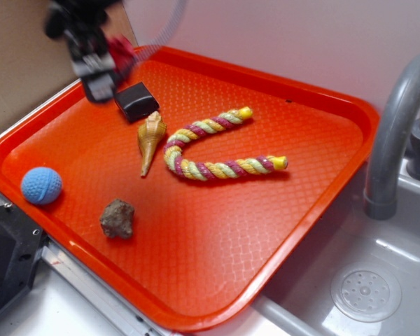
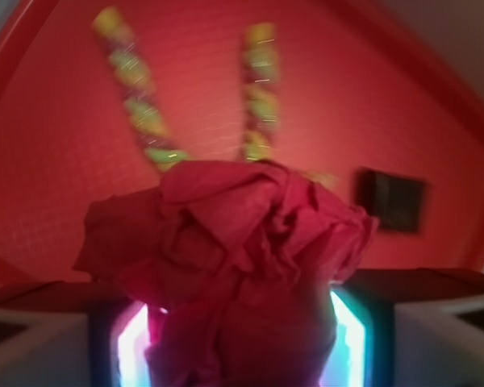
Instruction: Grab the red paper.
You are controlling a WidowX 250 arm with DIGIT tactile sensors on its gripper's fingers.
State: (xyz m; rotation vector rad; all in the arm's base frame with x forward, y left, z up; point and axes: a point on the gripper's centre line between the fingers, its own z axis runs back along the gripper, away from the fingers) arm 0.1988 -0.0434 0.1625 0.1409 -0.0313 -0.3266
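The red paper (image 2: 234, 250) is a crumpled crimson wad that fills the lower middle of the wrist view, squeezed between the two fingers (image 2: 105, 339) of my gripper (image 2: 240, 339). In the exterior view my gripper (image 1: 101, 59) is blurred and hangs above the far left corner of the orange-red tray (image 1: 266, 238), with a bit of the red paper (image 1: 121, 49) showing in it. The paper is lifted clear of the tray floor.
On the tray lie a black block (image 1: 136, 101), a tan shell (image 1: 150, 140), a striped rope toy (image 1: 217, 147), a blue ball (image 1: 41, 185) and a grey-brown rock (image 1: 117, 218). A grey faucet (image 1: 395, 133) and sink (image 1: 364, 290) are at the right.
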